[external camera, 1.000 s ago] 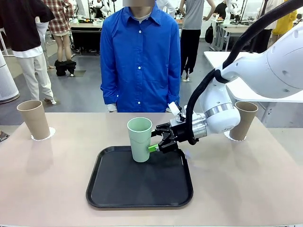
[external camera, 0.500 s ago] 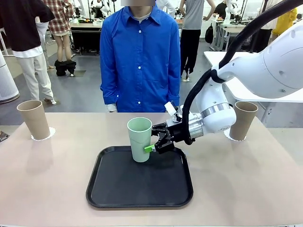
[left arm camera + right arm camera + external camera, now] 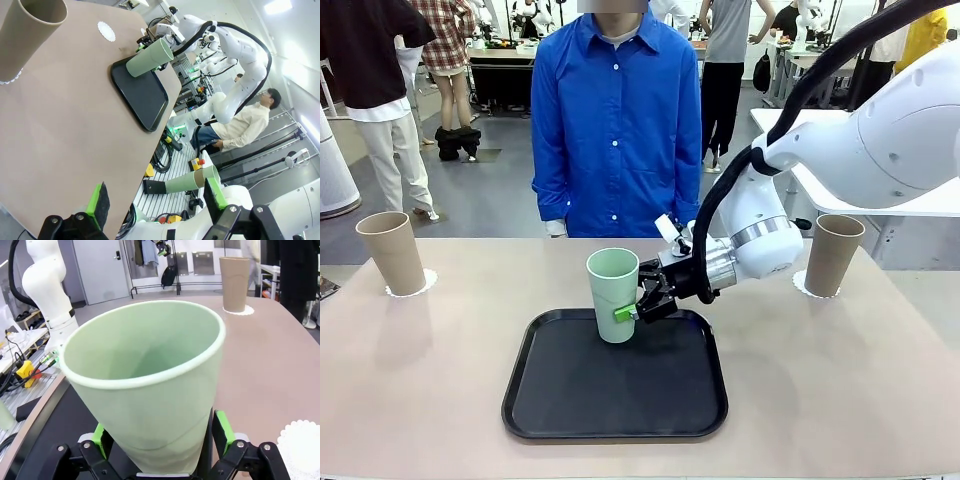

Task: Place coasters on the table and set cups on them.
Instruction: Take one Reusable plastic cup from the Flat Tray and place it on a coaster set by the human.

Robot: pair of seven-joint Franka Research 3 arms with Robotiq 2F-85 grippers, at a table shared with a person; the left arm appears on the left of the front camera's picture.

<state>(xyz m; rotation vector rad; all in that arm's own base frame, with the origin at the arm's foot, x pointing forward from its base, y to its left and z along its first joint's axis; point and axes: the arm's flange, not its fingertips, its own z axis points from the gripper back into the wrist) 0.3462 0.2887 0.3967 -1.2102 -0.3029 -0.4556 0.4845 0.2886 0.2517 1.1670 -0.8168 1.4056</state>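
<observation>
A pale mint green cup (image 3: pixel 613 295) stands upright at the back of the black tray (image 3: pixel 620 400). My right gripper (image 3: pixel 628 311) reaches in from the right, open, its fingers either side of the cup's lower half. The right wrist view shows the cup (image 3: pixel 150 390) between the green pads (image 3: pixel 222 432). A tan cup (image 3: pixel 393 252) stands on a coaster (image 3: pixel 415 285) at the far left, and another tan cup (image 3: pixel 832 255) on a coaster (image 3: pixel 804 291) at the far right. A bare coaster (image 3: pixel 302 442) lies on the table (image 3: pixel 440 380) beyond the tray. My left gripper (image 3: pixel 156 200) hangs open over the table's edge, holding nothing.
A person in a blue shirt (image 3: pixel 615 130) stands at the far side, arms down. A white table (image 3: pixel 840 190) stands behind the right arm. In the left wrist view the tray (image 3: pixel 140 90) lies near the table's edge, with bare tabletop on either side of it.
My right gripper has slid left along the tray's back edge, so its fingers now straddle the mint green cup. The cup has shifted very slightly left. The jaws stay wide.
</observation>
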